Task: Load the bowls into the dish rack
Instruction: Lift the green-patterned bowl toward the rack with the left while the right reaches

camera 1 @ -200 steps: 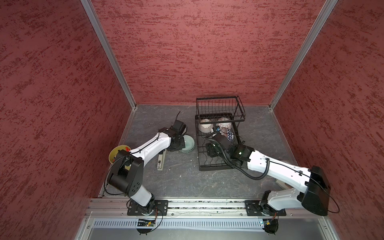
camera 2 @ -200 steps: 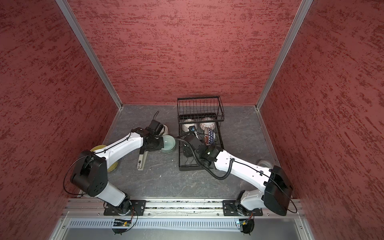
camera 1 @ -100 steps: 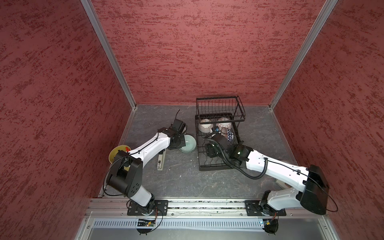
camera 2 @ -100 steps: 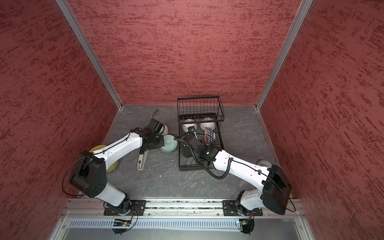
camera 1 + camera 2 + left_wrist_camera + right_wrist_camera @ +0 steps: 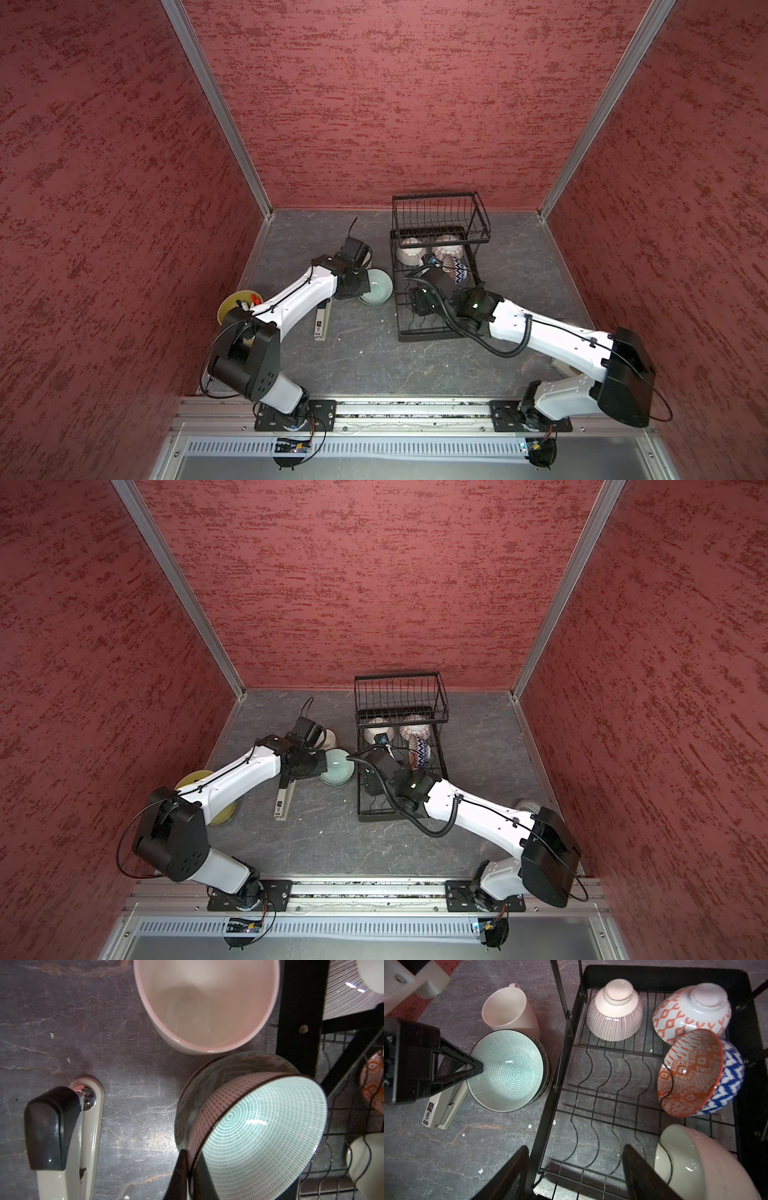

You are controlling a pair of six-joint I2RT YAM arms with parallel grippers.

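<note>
Wrist views only: left hand point(image 5: 192, 1164) clamps green bowl point(image 5: 259, 1136) rim; right hand point(image 5: 575, 1147) apart.

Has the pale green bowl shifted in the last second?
Yes, slightly: in a top view the pale green bowl lies a little closer to the dish rack than before, left end effector shut on its rim.

Our black left fingers point(image 5: 180, 1174) flank the teal-ringed bowl point(image 5: 259, 1136): dashed teal circles on pale green inside, dark rim, pinkish dashes outside. Ahead of our black right fingers point(image 5: 643, 1172), the black dish rack point(image 5: 566, 1047) carries a maroon-striped bowl point(image 5: 614, 1020), an orange-diamond bowl point(image 5: 675, 1016) and a zigzag bowl point(image 5: 733, 1076), blue-and-white outside, orange-patterned inside. Beside those fingers sits a plain cream bowl point(image 5: 716, 1167). The desk point(image 5: 446, 1157) is veined grey.
</note>
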